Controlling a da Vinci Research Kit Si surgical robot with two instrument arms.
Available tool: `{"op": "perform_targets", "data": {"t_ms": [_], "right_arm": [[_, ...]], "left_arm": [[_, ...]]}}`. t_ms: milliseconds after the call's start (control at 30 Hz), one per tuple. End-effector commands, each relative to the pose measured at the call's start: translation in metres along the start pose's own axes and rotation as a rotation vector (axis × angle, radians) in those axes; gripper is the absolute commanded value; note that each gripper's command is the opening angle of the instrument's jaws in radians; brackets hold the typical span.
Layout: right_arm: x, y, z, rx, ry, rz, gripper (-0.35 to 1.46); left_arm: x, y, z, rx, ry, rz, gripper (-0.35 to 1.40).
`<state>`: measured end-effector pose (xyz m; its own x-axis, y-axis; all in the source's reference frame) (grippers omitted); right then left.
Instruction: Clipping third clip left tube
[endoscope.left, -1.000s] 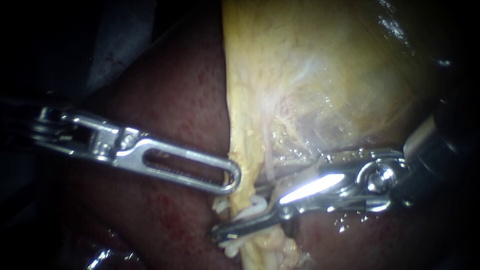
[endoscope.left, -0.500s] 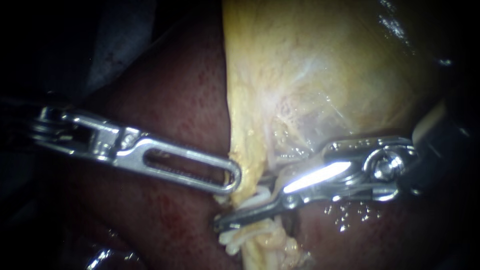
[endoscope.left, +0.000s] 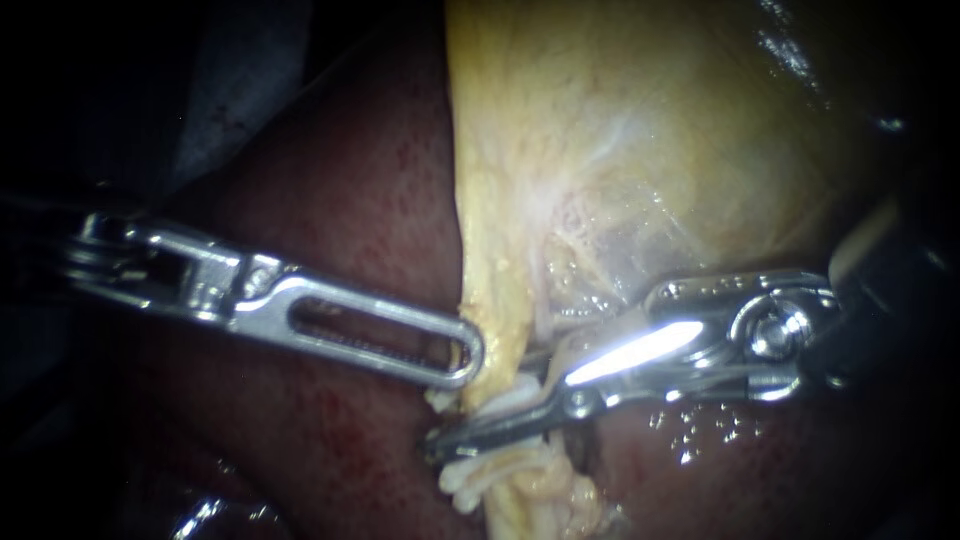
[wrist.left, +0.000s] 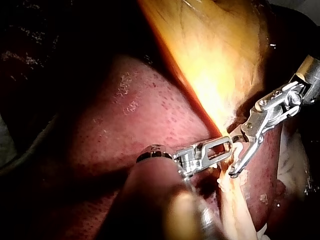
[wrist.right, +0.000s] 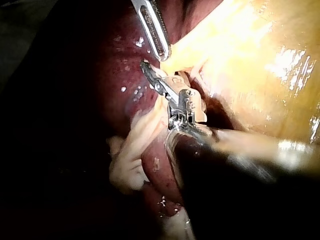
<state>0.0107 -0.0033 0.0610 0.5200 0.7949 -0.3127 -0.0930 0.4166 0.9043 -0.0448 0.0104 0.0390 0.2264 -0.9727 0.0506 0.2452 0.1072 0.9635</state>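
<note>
Though clamped on the tube (endoscope.left: 500, 470) just under the gallbladder (endoscope.left: 620, 150), jaws of right instrument (endoscope.left: 470, 428) half buried in it, left instrument (endoscope.left: 465, 355) at gallbladder edge, its hold unclear.

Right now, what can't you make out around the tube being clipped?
- Endoscope view: the white clips on the tube are partly hidden under the right instrument.
- Endoscope view: where the left instrument meets the gallbladder is hidden beneath it.
- Right wrist view: the near shaft is blurred.

The right instrument (endoscope.left: 480, 437) hides the tube (endoscope.left: 478, 478) where they cross.
</note>
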Motion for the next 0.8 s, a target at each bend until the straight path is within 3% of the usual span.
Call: {"op": "perform_targets", "data": {"t_ms": [33, 267, 400, 800], "right_arm": [[0.0000, 0.0001, -0.0001, 0.000, 0.000, -0.001, 0.29], [-0.0002, 0.0006, -0.0011, 0.007, 0.001, 0.027, -0.16], [-0.0002, 0.0010, -0.0017, 0.010, 0.002, 0.055, -0.33], [-0.0001, 0.0009, -0.0019, 0.013, 0.002, 0.079, -0.35]], "left_arm": [[0.0000, 0.0000, 0.0000, 0.000, 0.000, 0.000, -0.35], [0.0000, 0.0000, 0.0000, 0.000, 0.000, 0.000, -0.35], [0.0000, 0.0000, 0.0000, 0.000, 0.000, 0.000, -0.35], [0.0000, 0.0000, 0.0000, 0.000, 0.000, 0.000, -0.35]]}}
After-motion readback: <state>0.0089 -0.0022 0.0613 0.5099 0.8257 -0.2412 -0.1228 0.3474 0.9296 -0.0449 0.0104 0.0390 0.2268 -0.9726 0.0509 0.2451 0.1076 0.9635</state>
